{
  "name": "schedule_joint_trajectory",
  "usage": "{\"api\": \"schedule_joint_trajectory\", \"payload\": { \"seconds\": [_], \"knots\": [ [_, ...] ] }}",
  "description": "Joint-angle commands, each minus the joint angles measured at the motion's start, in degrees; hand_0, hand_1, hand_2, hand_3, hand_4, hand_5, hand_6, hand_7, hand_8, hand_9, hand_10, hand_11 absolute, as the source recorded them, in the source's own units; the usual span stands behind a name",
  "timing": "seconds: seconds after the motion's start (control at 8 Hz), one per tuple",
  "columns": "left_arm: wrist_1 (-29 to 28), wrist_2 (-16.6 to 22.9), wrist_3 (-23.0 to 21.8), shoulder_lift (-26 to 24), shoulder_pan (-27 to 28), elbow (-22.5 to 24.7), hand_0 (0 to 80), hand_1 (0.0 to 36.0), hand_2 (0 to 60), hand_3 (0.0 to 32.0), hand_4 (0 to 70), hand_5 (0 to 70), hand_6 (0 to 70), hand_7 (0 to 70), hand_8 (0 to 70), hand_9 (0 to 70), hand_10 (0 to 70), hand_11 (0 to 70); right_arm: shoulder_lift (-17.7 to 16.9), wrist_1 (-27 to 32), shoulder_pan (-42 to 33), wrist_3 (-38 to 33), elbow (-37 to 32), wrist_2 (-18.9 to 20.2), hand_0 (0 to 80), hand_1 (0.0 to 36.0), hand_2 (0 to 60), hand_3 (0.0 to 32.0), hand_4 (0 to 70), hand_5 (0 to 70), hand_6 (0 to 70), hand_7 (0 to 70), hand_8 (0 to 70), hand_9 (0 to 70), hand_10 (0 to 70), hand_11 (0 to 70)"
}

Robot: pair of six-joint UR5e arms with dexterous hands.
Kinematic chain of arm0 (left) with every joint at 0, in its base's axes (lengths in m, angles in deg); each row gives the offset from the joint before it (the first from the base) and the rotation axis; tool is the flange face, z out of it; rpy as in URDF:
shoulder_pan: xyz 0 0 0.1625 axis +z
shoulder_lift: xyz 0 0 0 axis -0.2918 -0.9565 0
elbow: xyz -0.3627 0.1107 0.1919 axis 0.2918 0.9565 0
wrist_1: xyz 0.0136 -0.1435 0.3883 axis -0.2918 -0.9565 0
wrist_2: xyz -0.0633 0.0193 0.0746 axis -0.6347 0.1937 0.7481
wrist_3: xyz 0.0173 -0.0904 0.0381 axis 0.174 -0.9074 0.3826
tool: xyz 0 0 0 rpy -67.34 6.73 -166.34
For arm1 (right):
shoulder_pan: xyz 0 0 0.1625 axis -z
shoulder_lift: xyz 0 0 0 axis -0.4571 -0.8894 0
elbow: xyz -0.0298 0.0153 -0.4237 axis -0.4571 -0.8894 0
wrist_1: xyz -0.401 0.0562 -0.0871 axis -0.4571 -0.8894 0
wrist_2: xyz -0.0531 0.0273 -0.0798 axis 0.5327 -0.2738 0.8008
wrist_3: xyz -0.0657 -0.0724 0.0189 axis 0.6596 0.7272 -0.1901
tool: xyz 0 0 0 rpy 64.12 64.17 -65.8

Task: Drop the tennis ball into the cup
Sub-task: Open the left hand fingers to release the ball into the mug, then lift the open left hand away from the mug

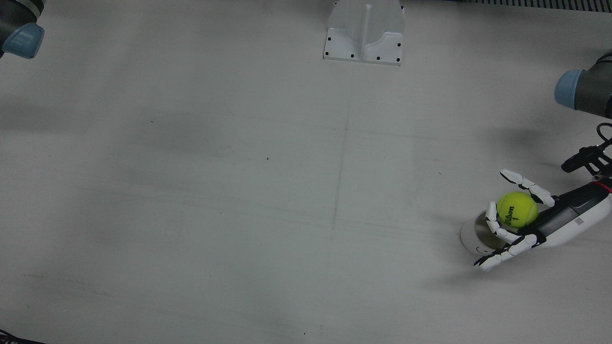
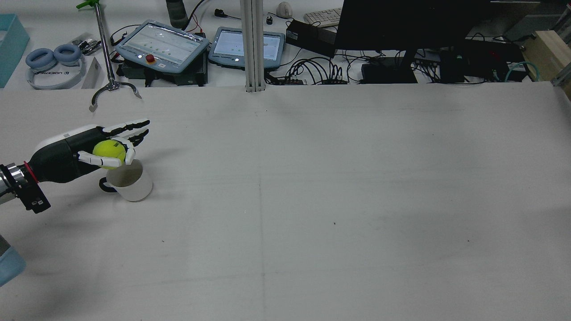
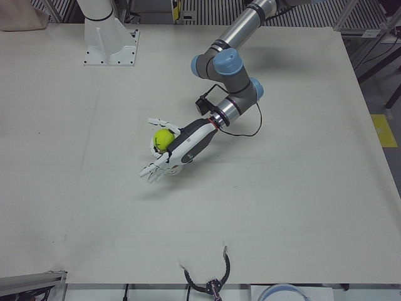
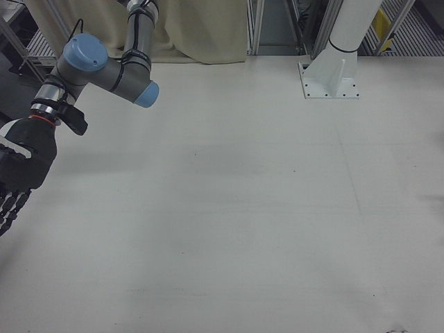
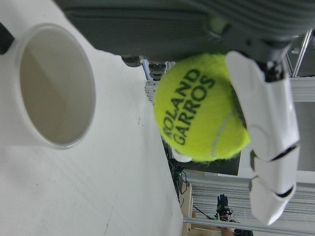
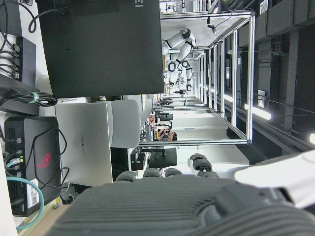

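Left hand (image 2: pixel 89 149): mine, curled around the tennis ball (image 2: pixel 109 154), palm sideways, some fingers (image 1: pixel 526 184) stretched out straight past it.
Tennis ball: yellow-green, gripped just above the cup (image 2: pixel 129 180), partly over its rim.
Cup: white, upright on the counter (image 2: pixel 312 200), mouth open, handle toward my arm.
Right hand (image 4: pixel 17 177): off at the counter's edge, fingers pointing down; I cannot tell how far open.
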Motion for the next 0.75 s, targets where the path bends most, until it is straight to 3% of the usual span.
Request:
{"api": "schedule_joint_trajectory", "payload": {
  "seconds": [0.0, 0.12, 0.25, 0.38, 0.5, 0.62],
  "knots": [
    [-1.7, 0.2, -0.3, 1.0, -0.3, 0.0, 41.7, 10.1, 14.2, 0.0, 5.4, 4.7, 12.0, 1.7, 3.0, 1.3, 0.0, 0.0, 0.0, 0.0, 0.0, 0.0, 0.0, 0.0, 0.0, 0.0, 0.0, 0.0, 0.0, 0.0, 0.0, 0.0, 0.0, 0.0, 0.0, 0.0],
    [-1.6, 0.2, -0.8, 1.0, -0.2, 0.1, 41.7, 9.8, 15.4, 0.0, 5.3, 5.8, 17.2, 0.6, 3.8, 1.3, 0.0, 0.0, 0.0, 0.0, 0.0, 0.0, 0.0, 0.0, 0.0, 0.0, 0.0, 0.0, 0.0, 0.0, 0.0, 0.0, 0.0, 0.0, 0.0, 0.0],
    [-1.5, 0.2, -0.8, 0.9, -0.2, 0.3, 41.5, 9.8, 16.0, 0.0, 5.4, 5.8, 17.5, 1.0, 3.8, 1.1, 0.0, 0.0, 0.0, 0.0, 0.0, 0.0, 0.0, 0.0, 0.0, 0.0, 0.0, 0.0, 0.0, 0.0, 0.0, 0.0, 0.0, 0.0, 0.0, 0.0],
    [-1.5, 0.2, -1.0, 1.0, -0.6, 0.4, 41.4, 10.2, 15.2, 0.0, 4.9, 4.7, 11.6, 1.4, 2.6, 1.0, 0.0, 0.0, 0.0, 0.0, 0.1, 0.0, 0.0, 0.0, 0.0, 0.0, 0.0, 0.0, 0.0, 0.0, 0.0, 0.0, 0.0, 0.0, 0.0, 0.0],
    [-1.7, 0.2, -2.2, 1.5, -7.1, 1.1, 41.5, 10.0, 16.7, 0.0, 5.2, 5.8, 17.3, 1.0, 3.5, 0.9, 0.0, 0.0, 0.0, 0.0, 0.0, 0.0, 0.0, 0.0, 0.0, 0.0, 0.0, 0.0, 0.0, 0.0, 0.0, 0.0, 0.0, 0.0, 0.0, 0.0],
    [-1.6, 0.5, -2.5, 1.7, -16.9, 1.5, 41.4, 9.9, 17.2, 0.0, 5.1, 6.2, 19.0, 0.6, 3.7, 0.8, 0.0, 0.0, 0.0, 0.0, 0.0, 0.0, 0.0, 0.0, 0.0, 0.0, 0.0, 0.0, 0.0, 0.0, 0.0, 0.0, 0.0, 0.0, 0.0, 0.0]
  ]
}}
